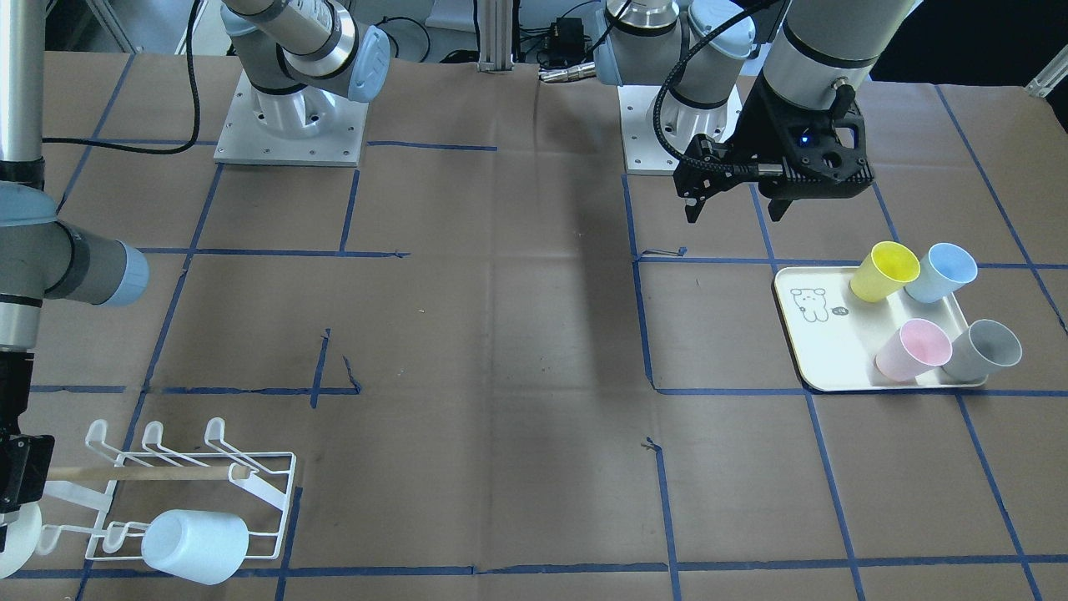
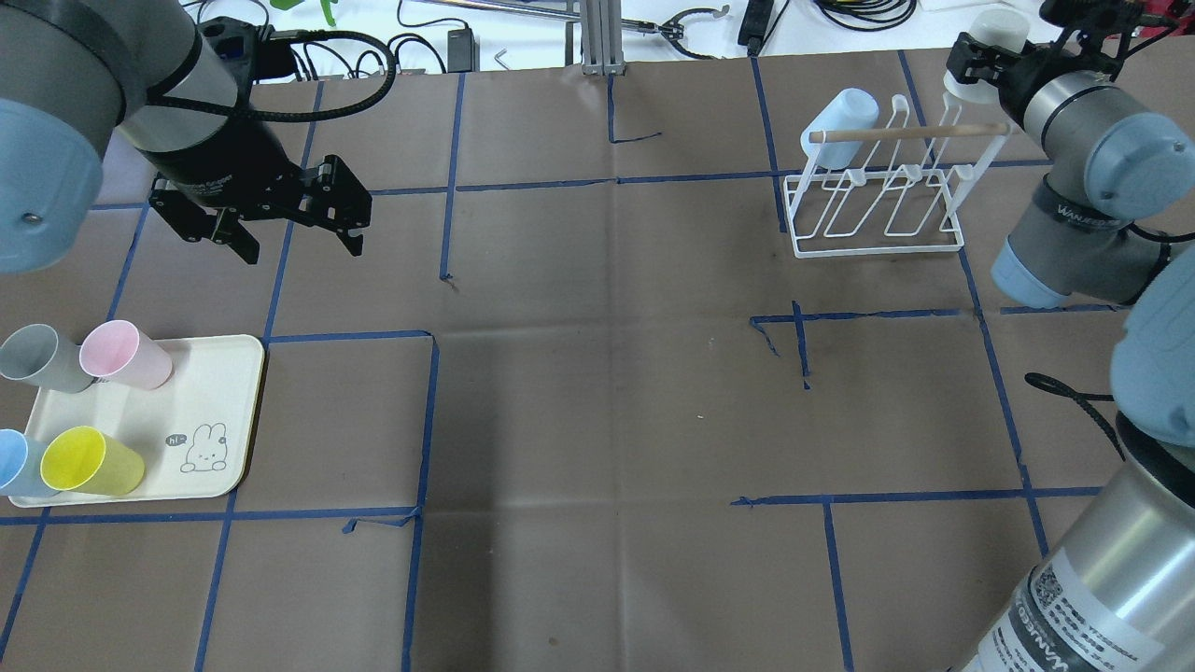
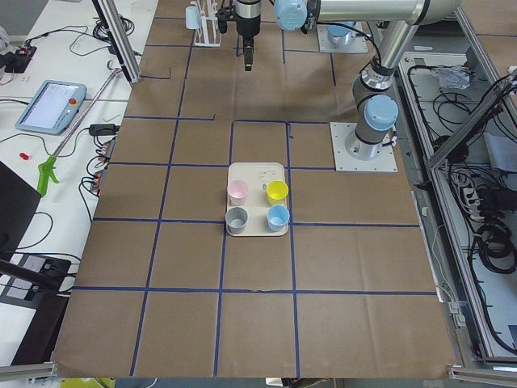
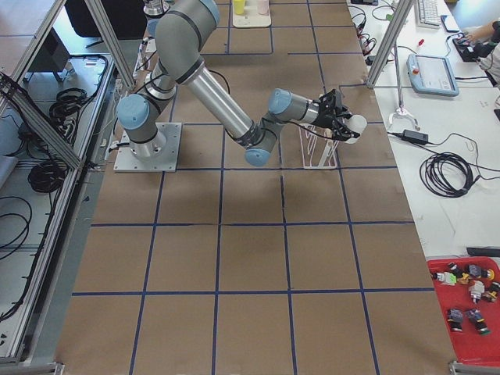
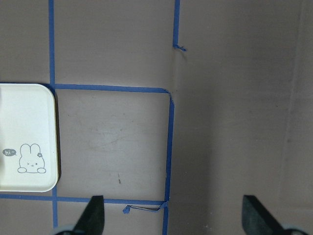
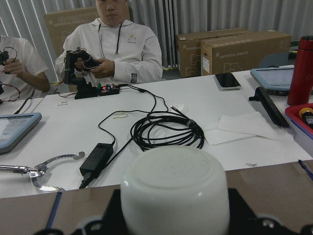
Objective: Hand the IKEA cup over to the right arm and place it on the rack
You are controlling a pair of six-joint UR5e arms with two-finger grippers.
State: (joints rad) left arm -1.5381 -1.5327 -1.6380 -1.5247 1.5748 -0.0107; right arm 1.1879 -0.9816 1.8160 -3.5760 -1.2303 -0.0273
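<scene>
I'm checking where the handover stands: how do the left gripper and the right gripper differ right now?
The left gripper is open and empty; the right gripper is shut on a white cup. The left gripper hangs over bare table near the tray; the right gripper is beside the rack. Both are black two-finger grippers.

The white cup (image 2: 1001, 28), tipped sideways, is clamped in the right gripper (image 2: 980, 61) of the right arm (image 2: 1083, 103) at the table's far right corner, just beside the upright white wire rack (image 2: 878, 245).
</scene>
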